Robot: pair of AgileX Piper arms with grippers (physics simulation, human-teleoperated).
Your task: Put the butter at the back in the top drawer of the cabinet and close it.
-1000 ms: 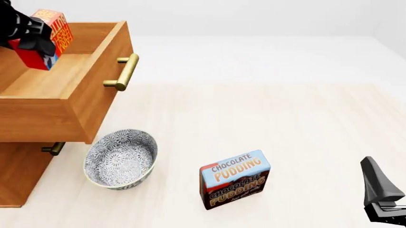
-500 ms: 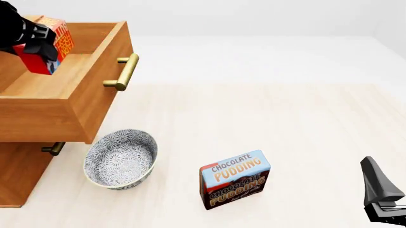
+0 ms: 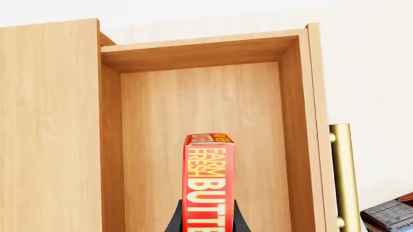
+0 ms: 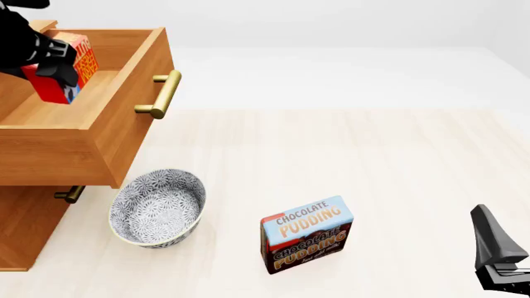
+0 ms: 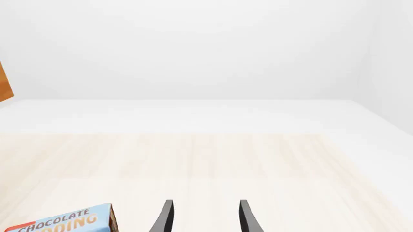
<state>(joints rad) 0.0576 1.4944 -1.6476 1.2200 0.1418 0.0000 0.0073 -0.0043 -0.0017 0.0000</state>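
Butter (image 4: 68,68): one (clamped in left claw (image 4: 51,59)).

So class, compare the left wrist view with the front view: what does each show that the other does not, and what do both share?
Left wrist only: the "FARM FRESH BUTTER" lettering on the butter.
Front only: the patterned bowl, the whole pudding box and the right gripper.
Both: the butter held by the left gripper over the open top drawer, and its brass handle.
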